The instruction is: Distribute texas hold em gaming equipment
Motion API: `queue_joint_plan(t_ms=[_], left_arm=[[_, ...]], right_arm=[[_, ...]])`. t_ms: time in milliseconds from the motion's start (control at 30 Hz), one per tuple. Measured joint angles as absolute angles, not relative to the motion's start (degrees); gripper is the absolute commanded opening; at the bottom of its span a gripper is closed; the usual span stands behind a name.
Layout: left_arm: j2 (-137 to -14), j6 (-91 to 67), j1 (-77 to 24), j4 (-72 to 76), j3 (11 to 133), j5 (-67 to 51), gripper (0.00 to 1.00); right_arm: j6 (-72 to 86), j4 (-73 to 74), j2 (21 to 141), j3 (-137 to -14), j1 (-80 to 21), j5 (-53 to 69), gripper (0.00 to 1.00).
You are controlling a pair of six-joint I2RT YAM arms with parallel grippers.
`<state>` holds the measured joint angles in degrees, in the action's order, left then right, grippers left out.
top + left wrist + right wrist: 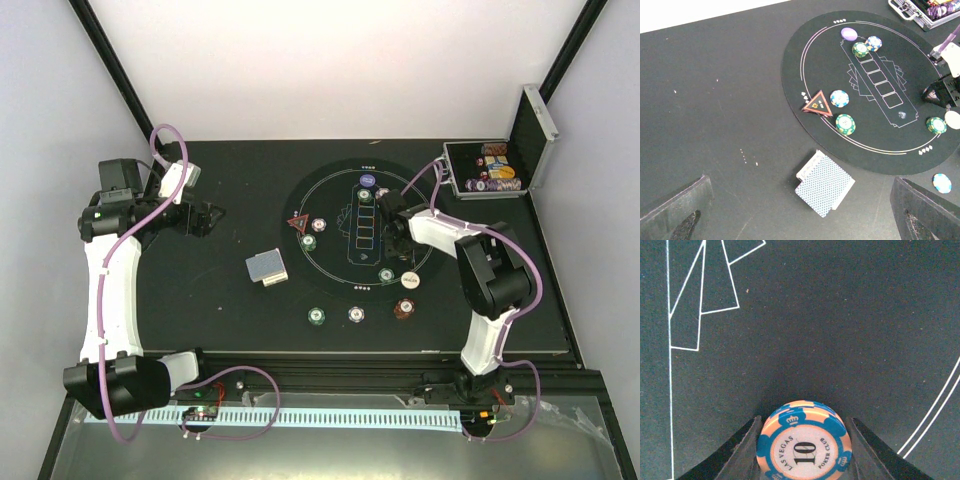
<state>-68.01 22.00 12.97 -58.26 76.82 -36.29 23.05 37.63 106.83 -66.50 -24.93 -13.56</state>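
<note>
**A:** Report the near edge first.

**B:** Three chips lie in a row on the bench [200, 320], just outside the round mat [340, 265]. They are a green chip [317, 316], a pale chip [356, 314] and a brown chip [404, 308], each apart from the next.

**A:** Next row back?

**B:** A stack of cards [824, 182], backs up and slightly fanned, rests on the bench left of the mat. Inside the mat's near right rim, a second green chip [386, 274] sits just beside a white disc [409, 279].

**A:** State of the right pincer?

**B:** The right pincer [805, 422] is clenched on a blue-and-peach chip [802, 445] marked 10. It is over the mat, just right of the printed card boxes [365, 220]. Whether the chip touches the mat I cannot tell.

**A:** Left pincer?

**B:** The left pincer [207, 218] is released, jaws spread wide and holding nothing, above the bench well left of the mat.

**A:** The mat's left rim?

**B:** A red triangle [817, 104] lies there with a blue-and-white chip [839, 98] just beside it. A third green chip [845, 124] lies nearer.

**A:** Far side?

**B:** A fourth green chip [860, 49] touches a blue chip [873, 43], and a purple disc [849, 34] lies just beside them. A silver-edged case [487, 170] stands open at the far right corner with coloured chips inside.
</note>
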Motion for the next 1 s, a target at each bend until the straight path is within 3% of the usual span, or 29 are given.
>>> queue_joint_plan(t_ms=[267,467,633,800,1000], left_arm=[[-68.01,22.02,12.97,-58.35,76.99,-36.29,0.99],[-68.01,22.02,12.95,-58.50,77.56,-36.29,0.99],[-67.99,22.02,12.95,-58.54,77.56,-36.29,0.99],[-68.01,22.02,12.97,-58.57,77.56,-36.34,0.99],[-68.01,22.02,12.97,-58.57,77.56,-36.73,0.99]], right_arm=[[22.83,38.13,106.43,-66.52,-24.84,-13.85,0.64],[22.94,41.32,101.73,-66.52,-24.75,-14.04,0.66],[24.58,43.99,90.87,-64.62,-26.15,-14.33,0.67],[29.17,47.11,78.83,-56.99,-32.14,-13.26,0.70],[35.90,51.99,73.58,-49.41,-39.24,-11.22,0.73]])
